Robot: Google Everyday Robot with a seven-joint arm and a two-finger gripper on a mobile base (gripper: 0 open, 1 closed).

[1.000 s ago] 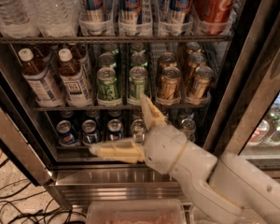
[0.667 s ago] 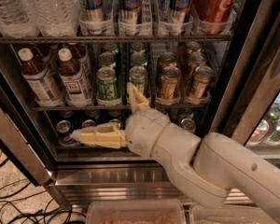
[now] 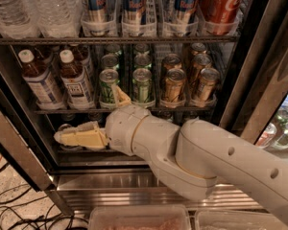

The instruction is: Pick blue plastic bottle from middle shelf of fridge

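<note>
Two small blue plastic bottles with white caps and amber liquid stand at the left of the middle shelf (image 3: pixel 182 110) of the fridge (image 3: pixel 134 188): one at the far left (image 3: pixel 38 80), one beside it (image 3: pixel 76 80). My gripper (image 3: pixel 86 113) is open, just below and to the right of them. One cream finger (image 3: pixel 79 138) lies level in front of the bottom rack, under the bottles. The other finger (image 3: pixel 119 97) points up in front of a green can (image 3: pixel 108 83). My white arm (image 3: pixel 206 162) reaches in from the lower right and hides most of the bottom rack.
Green cans (image 3: pixel 142 83) and gold cans (image 3: pixel 174 85) fill the rest of the middle shelf. The rack above holds water bottles (image 3: pixel 53 8), blue-silver cans (image 3: pixel 134 6) and a red can (image 3: pixel 221 4). Cables (image 3: pixel 9 210) lie on the floor at the left. Clear tubs (image 3: pixel 139 219) sit below.
My arm has swung left across the fridge front. The gripper has moved from under the gold and green cans to below the bottles, still open.
</note>
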